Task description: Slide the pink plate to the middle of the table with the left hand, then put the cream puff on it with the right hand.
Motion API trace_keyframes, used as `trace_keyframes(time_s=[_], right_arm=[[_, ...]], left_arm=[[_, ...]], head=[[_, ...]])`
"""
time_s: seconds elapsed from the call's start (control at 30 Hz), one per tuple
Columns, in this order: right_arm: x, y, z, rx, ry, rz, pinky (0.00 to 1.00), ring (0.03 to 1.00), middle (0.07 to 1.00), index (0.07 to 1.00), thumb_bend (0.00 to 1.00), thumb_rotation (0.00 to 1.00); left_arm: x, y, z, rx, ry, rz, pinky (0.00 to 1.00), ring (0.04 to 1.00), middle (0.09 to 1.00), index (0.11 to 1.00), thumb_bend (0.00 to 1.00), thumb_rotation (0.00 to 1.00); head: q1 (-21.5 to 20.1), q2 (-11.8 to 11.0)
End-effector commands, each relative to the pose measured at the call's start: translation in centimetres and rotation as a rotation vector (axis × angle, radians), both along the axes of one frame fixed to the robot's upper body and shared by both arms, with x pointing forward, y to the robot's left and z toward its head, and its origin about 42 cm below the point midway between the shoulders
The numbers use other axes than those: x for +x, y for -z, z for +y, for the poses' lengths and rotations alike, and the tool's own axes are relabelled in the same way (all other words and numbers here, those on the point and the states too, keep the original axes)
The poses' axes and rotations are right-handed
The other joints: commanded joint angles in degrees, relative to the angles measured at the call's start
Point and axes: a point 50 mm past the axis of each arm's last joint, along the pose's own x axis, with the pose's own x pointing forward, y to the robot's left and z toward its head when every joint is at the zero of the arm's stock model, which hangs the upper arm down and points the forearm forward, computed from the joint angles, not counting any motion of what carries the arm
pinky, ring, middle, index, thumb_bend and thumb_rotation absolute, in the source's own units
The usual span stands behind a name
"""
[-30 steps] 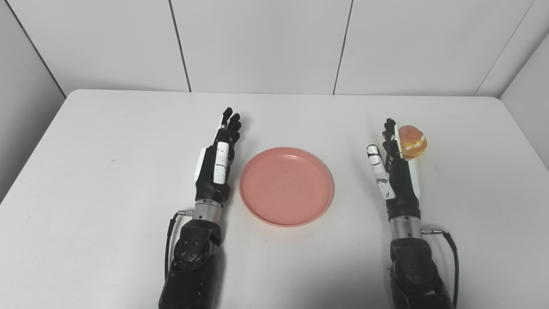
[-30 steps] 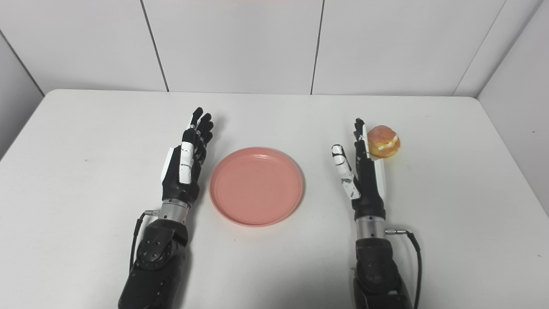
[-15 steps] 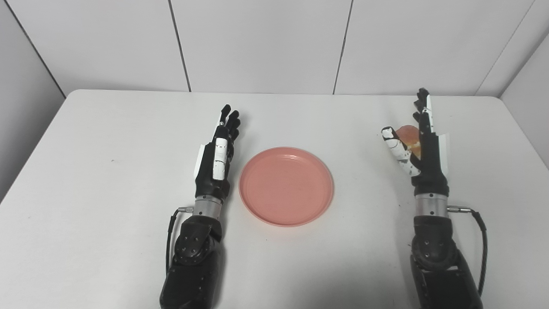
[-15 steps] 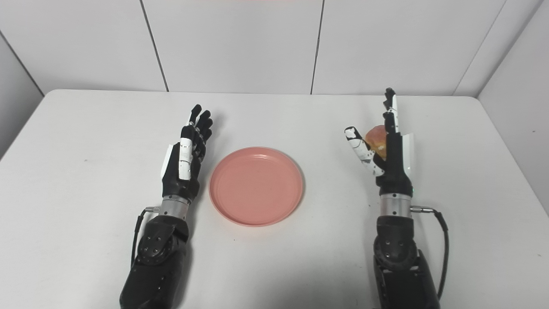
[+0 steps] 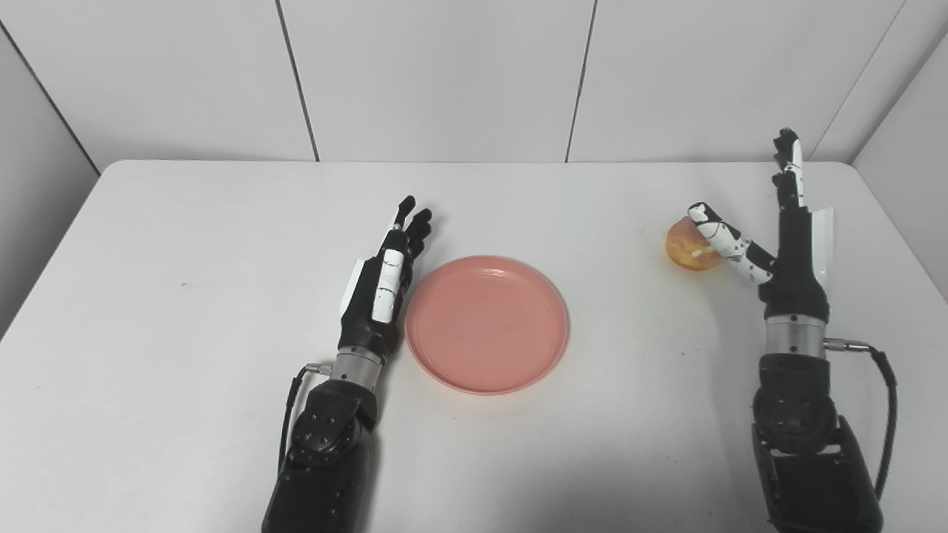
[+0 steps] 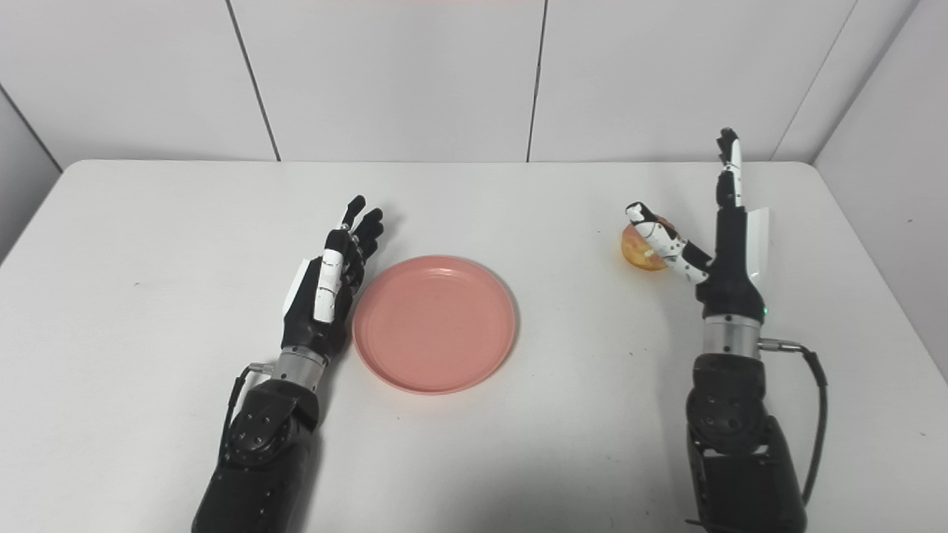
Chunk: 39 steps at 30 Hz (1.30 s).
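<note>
- Two black robot hands with white finger plates rest above a plain white desk, their arms coming in from its near edge.
- A round, shallow pink plastic plate lies flat at about the middle of the desk, a little towards the near edge, with nothing on it.
- The left hand sits just beside the plate's left rim, released and holding nothing; its fingers are stretched out side by side and point towards the far edge, slanting slightly right. Whether the heel of the hand touches the rim is hard to tell from these views.
- A small round golden cream puff with a pale band of filling stands on the desk well to the right of the plate, nearer the far right corner than the middle.
- The right hand stands upright just right of the cream puff, spread wide and grasping nothing: its fingers point up, and its thumb reaches left across the front of the puff, seemingly against it.
</note>
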Motion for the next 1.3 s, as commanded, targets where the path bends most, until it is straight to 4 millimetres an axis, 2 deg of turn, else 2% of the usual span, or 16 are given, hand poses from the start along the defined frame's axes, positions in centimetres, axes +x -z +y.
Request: trace_keyframes(time_s=[0.0,0.1,0.3,0.67,0.93,1.27], right_arm=[[1.0,-2.3,0.3,0.005,-0.013,-0.049,0.91,0.944,0.953,0.973,0.67,0.53],[1.4,-1.9,0.7,-0.002,-0.006,-0.020,0.89,0.943,0.961,0.971,0.69,0.45],[2.7,-1.5,1.1,-0.062,0.009,0.045,0.89,0.951,0.982,0.973,0.72,0.43],[3.4,-1.2,1.0,-0.113,0.023,0.114,0.87,0.930,0.960,0.952,0.76,0.41],[4.2,-0.7,1.0,-0.146,0.020,0.157,0.86,0.934,0.959,0.952,0.75,0.39],[4.6,0.1,0.0,-0.261,0.077,0.207,0.82,0.930,0.956,0.963,0.75,0.39]], left_arm=[[-2.4,3.9,2.1,0.025,-0.010,0.116,1.00,0.963,0.942,0.955,0.73,1.00],[-2.4,4.2,2.8,0.037,-0.003,0.107,1.00,0.965,0.947,0.969,0.73,1.00],[-1.9,5.1,4.1,0.033,0.004,0.109,1.00,0.969,0.948,0.970,0.75,1.00],[-1.5,5.4,4.5,0.003,0.012,0.117,1.00,0.971,0.953,0.960,0.78,1.00],[-1.5,5.5,4.7,-0.005,0.018,0.129,1.00,0.979,0.960,0.969,0.76,1.00],[-1.8,5.1,4.4,-0.016,0.018,0.130,1.00,0.972,0.954,0.965,0.75,1.00]], head=[[-0.6,-0.2],[-3.3,-0.8],[-6.4,-1.4],[-6.5,-1.8],[-6.4,-2.1],[-6.0,-1.6]])
